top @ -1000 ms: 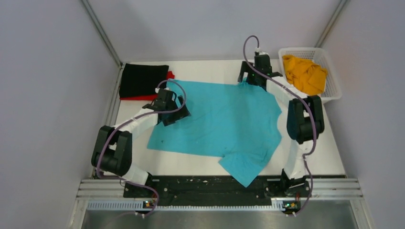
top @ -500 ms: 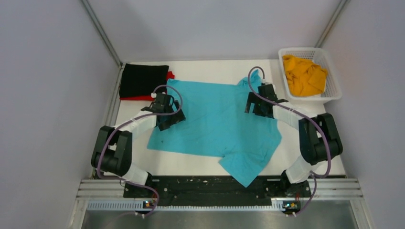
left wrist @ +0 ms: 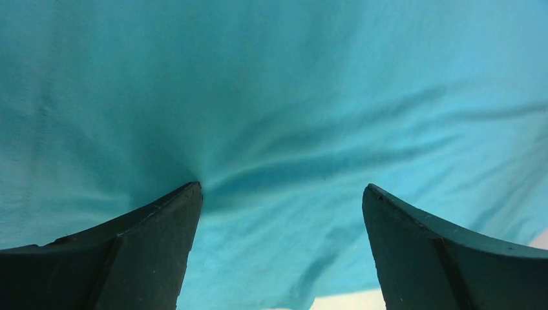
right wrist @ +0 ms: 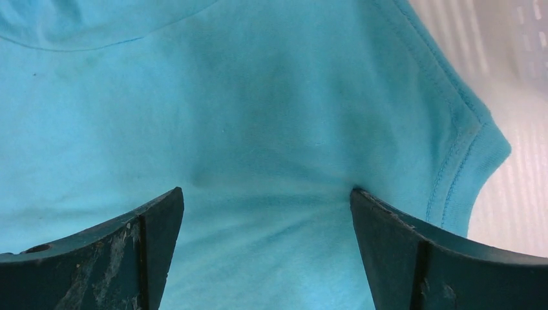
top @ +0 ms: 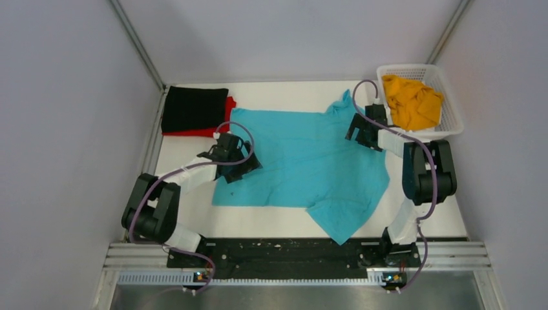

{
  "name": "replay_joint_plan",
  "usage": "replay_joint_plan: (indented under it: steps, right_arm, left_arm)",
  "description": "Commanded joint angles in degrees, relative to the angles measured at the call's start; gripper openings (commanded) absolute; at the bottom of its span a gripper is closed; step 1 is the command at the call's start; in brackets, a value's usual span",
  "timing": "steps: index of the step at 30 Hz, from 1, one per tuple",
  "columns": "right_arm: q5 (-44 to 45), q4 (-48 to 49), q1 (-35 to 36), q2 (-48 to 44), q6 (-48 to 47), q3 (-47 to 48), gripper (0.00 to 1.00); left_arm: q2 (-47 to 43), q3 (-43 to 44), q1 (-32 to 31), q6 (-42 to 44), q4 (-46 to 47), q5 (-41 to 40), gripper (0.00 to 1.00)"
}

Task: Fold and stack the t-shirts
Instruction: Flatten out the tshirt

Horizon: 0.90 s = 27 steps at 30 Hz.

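The turquoise t-shirt (top: 304, 161) lies spread flat mid-table, one sleeve pointing to the near edge. My left gripper (top: 236, 161) is open, and its fingertips press on the shirt's left part; cloth fills the left wrist view (left wrist: 278, 97) between the jaws (left wrist: 281, 194). My right gripper (top: 363, 129) is open and presses on the shirt's far right part, beside a sleeve hem (right wrist: 465, 155); its jaws (right wrist: 267, 194) hold nothing. The black t-shirt (top: 194, 108) lies folded at the far left on the red t-shirt (top: 227, 102). The orange-yellow t-shirt (top: 411, 100) lies crumpled in the basket.
The white mesh basket (top: 452, 110) stands at the far right corner, close to my right gripper. Grey walls enclose the table on the left, back and right. A black rail (top: 278, 248) with the arm bases runs along the near edge.
The right gripper came back from the far edge and moved right toward the basket. The left gripper shifted right and nearer. The turquoise shirt slid to the right with them.
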Motion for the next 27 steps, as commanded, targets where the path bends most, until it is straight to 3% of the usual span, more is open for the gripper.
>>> replay_joint_plan:
  steps: [1, 7, 14, 27]
  right_arm:
    - [3.54, -5.3, -1.71, 0.41, -0.57, 0.1, 0.99]
    - [-1.29, -5.71, 0.14, -1.9, -4.74, 2.81, 0.99]
    - [-3.5, -4.55, 4.21, -0.2, -5.04, 14.78, 0.99]
    - [-7.9, -3.18, 5.81, 23.28, 1.22, 38.57, 0.99]
  left_arm:
    - [-3.08, -5.19, -6.03, -5.32, -2.9, 4.65, 0.99]
    - [-11.26, -7.31, -9.95, -7.02, -9.17, 0.48, 0.99]
    - [-12.5, 3.67, -9.71, -4.6, -20.96, -22.44, 0.99]
    - [6.21, 20.24, -5.38, 1.62, -10.0, -16.24, 0.99]
